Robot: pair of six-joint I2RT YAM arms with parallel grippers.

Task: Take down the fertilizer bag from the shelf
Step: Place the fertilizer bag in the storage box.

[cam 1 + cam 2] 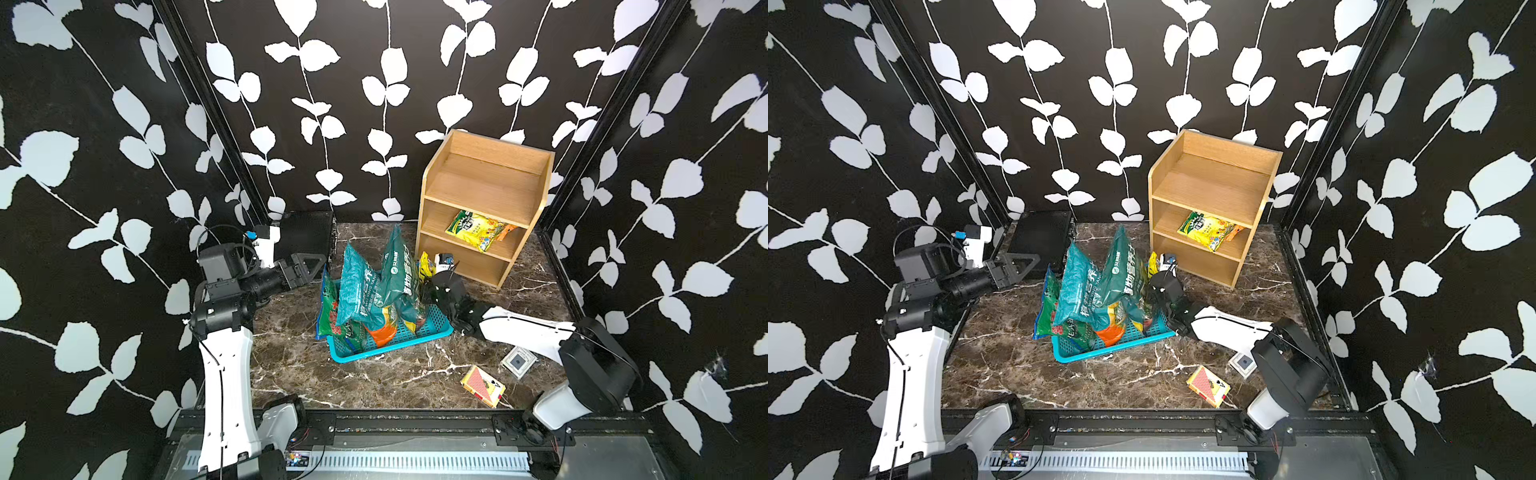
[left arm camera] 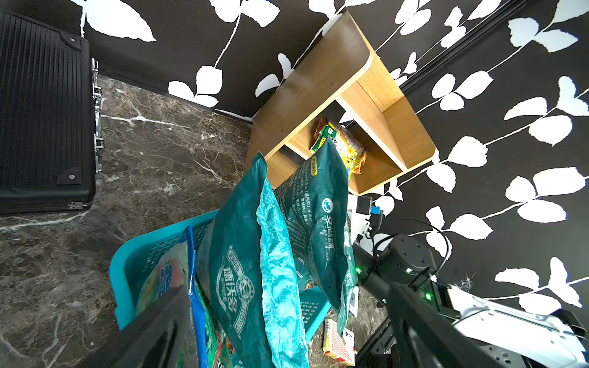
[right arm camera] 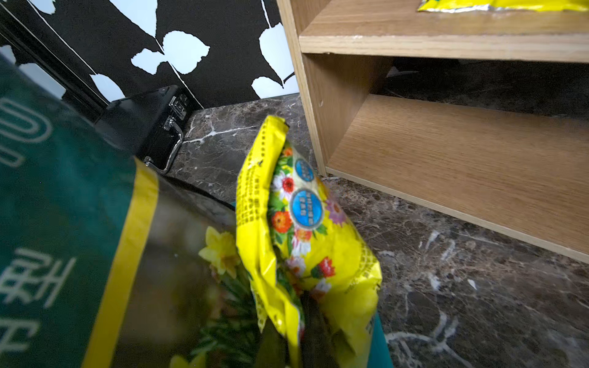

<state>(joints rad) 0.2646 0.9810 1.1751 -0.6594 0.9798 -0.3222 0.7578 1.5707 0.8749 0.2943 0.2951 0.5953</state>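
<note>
dark marble-look tabletop (image 1: 374, 382), closed in by black walls printed with white leaves. nearest the rail lie a red playing-card box (image 1: 484, 386) and a small grey square object (image 1: 517, 361), both clear of the work. next comes the turquoise perforated plastic basket (image 1: 386, 348), crowded with tall teal foil bags (image 1: 361, 286) standing on end. at its far right corner the right gripper (image 3: 304, 321) is clamped on a small yellow flower-printed pouch (image 3: 306, 223), held upright at the basket's rim, so that hand is occupied. the left gripper (image 1: 311, 262) hovers across the basket, jaws seemingly spread and empty, with the teal bags between it and the shelf.

beyond and above the right gripper stands the light-brown wooden three-tier shelf (image 1: 486, 183). the yellow-and-green fertilizer bag (image 1: 478, 230) lies flat on the middle tier, its long axis slanting across the board and one corner reaching the front lip. the right arm is plainly nearer. my reading: it must first let go of the pouch, then enter from the front, under the upper board, which leaves a low slot. a ribbed black case (image 1: 307, 237) stands at the back left, out of the way.
</note>
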